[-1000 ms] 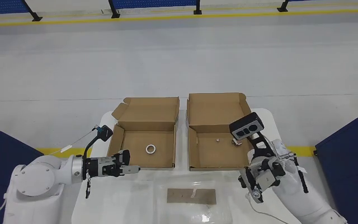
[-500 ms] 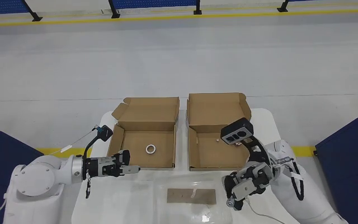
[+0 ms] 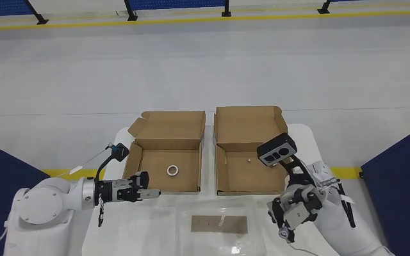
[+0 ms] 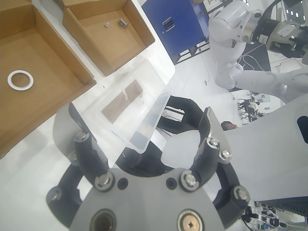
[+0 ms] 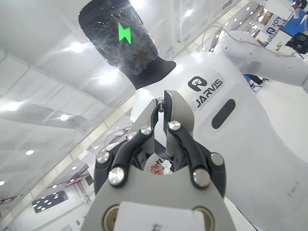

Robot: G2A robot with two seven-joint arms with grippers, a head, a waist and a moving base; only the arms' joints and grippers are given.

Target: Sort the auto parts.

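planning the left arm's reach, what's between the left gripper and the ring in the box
The left box's front wall, then bare cardboard floor up to the ring. The left gripper hangs open outside that wall, as the left wrist view shows.

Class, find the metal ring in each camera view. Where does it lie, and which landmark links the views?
Top view: metal ring on the floor of the left cardboard box.
Left wrist view: metal ring flat in that same box.
Right wrist view: faces the ceiling, away from the boxes.
Landmark: the neighbouring cardboard box holding a small metal part.
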